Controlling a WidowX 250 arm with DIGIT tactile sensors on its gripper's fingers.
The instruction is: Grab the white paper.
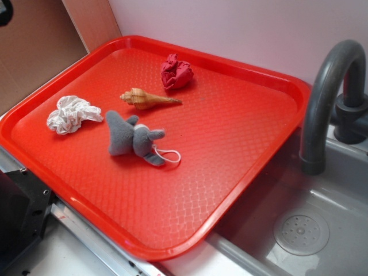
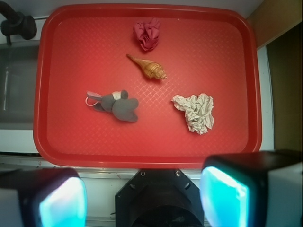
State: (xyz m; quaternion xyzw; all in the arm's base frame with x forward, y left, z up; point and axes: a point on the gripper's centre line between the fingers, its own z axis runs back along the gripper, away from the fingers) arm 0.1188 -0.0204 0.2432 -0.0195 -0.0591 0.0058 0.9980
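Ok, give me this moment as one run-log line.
gripper: open, above tray edge, empty | crumpled white paper wad: on red plastic tray, untouched | grasp: not started

A red plastic tray (image 1: 247, 167) with a raised rim and a dimpled surface sits on a counter. On it lie a crumpled dark red paper wad (image 1: 176, 72) near the far edge, a tan spiral seashell (image 1: 146, 99) just in front of it, and a grey plush toy (image 1: 133, 138) with a white loop, closer to the middle. Beside the tray is a grey sink (image 1: 322, 224) with a round drain and a curved grey faucet (image 1: 325, 92).
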